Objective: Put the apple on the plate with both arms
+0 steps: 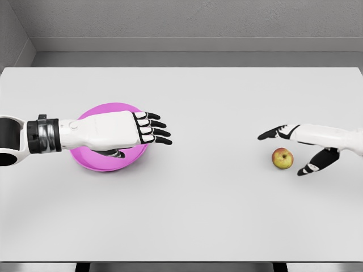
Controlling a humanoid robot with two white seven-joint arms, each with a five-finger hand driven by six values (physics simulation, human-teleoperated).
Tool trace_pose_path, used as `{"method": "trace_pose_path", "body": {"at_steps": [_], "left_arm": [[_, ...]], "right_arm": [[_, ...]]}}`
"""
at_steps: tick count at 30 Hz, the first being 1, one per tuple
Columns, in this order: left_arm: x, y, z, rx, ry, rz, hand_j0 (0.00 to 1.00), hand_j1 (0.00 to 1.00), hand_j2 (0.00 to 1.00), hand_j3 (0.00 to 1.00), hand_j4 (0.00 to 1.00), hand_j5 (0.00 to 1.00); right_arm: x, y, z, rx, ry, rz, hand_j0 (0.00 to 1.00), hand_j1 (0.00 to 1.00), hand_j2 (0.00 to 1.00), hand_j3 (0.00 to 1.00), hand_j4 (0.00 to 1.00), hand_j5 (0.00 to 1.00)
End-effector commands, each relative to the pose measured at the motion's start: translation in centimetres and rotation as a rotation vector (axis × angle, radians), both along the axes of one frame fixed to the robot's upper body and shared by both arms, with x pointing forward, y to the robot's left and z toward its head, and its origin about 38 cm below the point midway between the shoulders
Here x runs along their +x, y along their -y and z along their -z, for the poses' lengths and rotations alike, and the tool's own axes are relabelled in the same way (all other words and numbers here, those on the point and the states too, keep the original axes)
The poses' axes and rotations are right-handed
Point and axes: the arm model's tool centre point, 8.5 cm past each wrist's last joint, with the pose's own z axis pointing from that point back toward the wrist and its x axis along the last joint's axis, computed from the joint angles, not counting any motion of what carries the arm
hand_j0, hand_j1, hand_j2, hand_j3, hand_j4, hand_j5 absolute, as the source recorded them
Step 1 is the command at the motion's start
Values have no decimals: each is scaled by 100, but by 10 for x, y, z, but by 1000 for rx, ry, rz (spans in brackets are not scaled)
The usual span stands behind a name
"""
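Reach step: the apple (282,158) lies on the white table (215,215), well right of the pink plate (91,161); right hand (309,148) brackets it, fingers spread, not touching. Left hand (122,131) hovers over the plate, fingers extended, empty. Next, the right hand should close round the apple, then carry it toward the plate

I read plate (108,163) magenta-pink | apple (282,158) yellow-green with red blush | table (198,215) pale grey | left hand (122,131) and right hand (306,139) white, black fingertips | left wrist band black-grey
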Motion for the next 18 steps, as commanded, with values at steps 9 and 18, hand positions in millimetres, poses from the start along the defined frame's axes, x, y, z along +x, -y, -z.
{"method": "trace_pose_path", "body": {"at_steps": [9, 18], "left_arm": [[0, -1, -1, -5, -3, -3, 100, 100, 100, 100, 100, 100], [0, -1, 0, -5, -5, -4, 100, 100, 100, 100, 100, 100]], "right_arm": [[18, -7, 40, -56, -47, 41, 100, 100, 100, 100, 100, 100], [22, -13, 49, -69, -59, 36, 100, 100, 100, 100, 100, 100]]}}
